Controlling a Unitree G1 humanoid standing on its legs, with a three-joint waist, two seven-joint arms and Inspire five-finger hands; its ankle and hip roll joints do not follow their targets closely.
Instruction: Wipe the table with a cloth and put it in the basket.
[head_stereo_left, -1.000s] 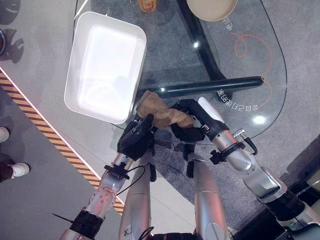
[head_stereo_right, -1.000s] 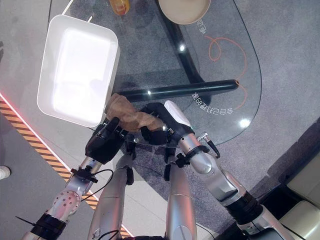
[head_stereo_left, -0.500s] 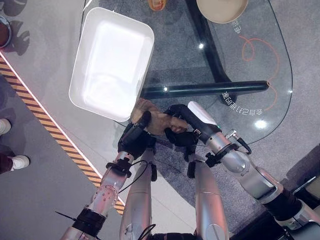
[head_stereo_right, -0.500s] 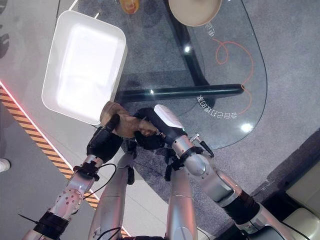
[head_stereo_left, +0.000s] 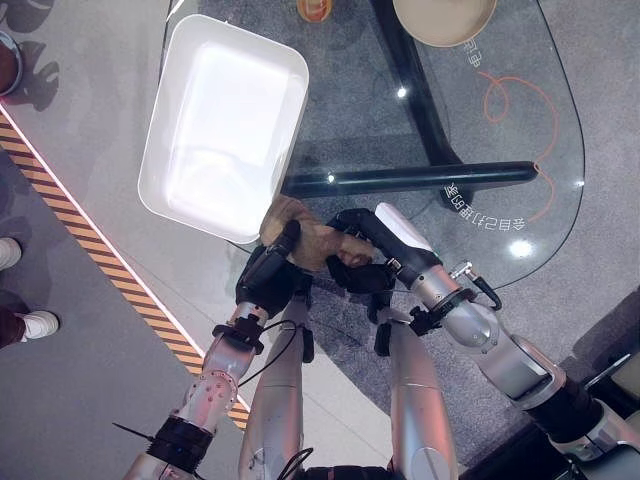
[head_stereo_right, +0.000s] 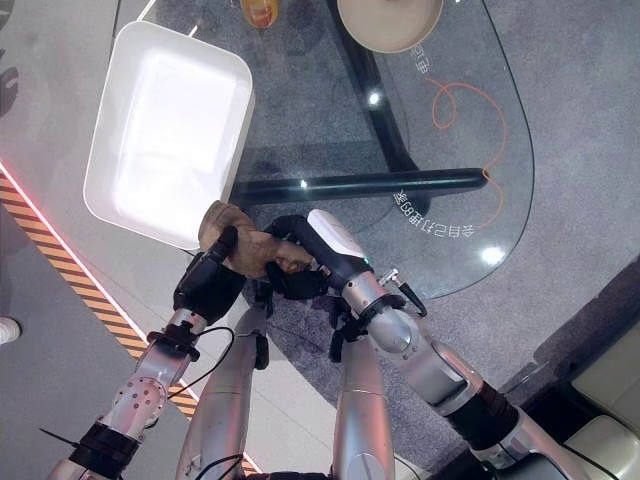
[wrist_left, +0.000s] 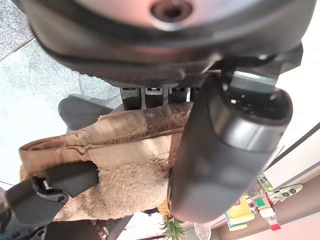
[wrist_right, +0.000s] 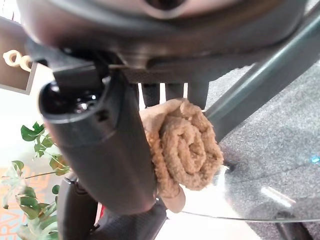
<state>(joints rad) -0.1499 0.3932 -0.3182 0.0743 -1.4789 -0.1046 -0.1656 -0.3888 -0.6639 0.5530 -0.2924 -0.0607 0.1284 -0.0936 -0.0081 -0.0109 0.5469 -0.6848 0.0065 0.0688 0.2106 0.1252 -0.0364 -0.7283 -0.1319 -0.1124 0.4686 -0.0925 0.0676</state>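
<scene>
A brown fuzzy cloth (head_stereo_left: 312, 237) is bunched up at the near edge of the glass table (head_stereo_left: 480, 150), just off the near corner of the white basket (head_stereo_left: 222, 125). Both hands grip it from opposite sides. My left hand (head_stereo_left: 268, 278) comes up from below left, and in its wrist view the thumb (wrist_left: 225, 145) curls over the cloth (wrist_left: 130, 150). My right hand (head_stereo_left: 372, 255) comes in from the right. In the right wrist view the cloth (wrist_right: 185, 150) sits rolled between the thumb (wrist_right: 100, 145) and the fingers behind it.
A black tube (head_stereo_left: 420, 178) runs under the glass beyond the hands. A tan bowl (head_stereo_left: 443, 15) and an orange item (head_stereo_left: 315, 8) stand at the far edge. A striped floor line (head_stereo_left: 100, 260) and a person's shoes (head_stereo_left: 25, 325) lie to the left.
Over the last second the camera has shifted, and the cloth has been gathered into a tighter bundle between the two hands. Over the last half second almost nothing has moved.
</scene>
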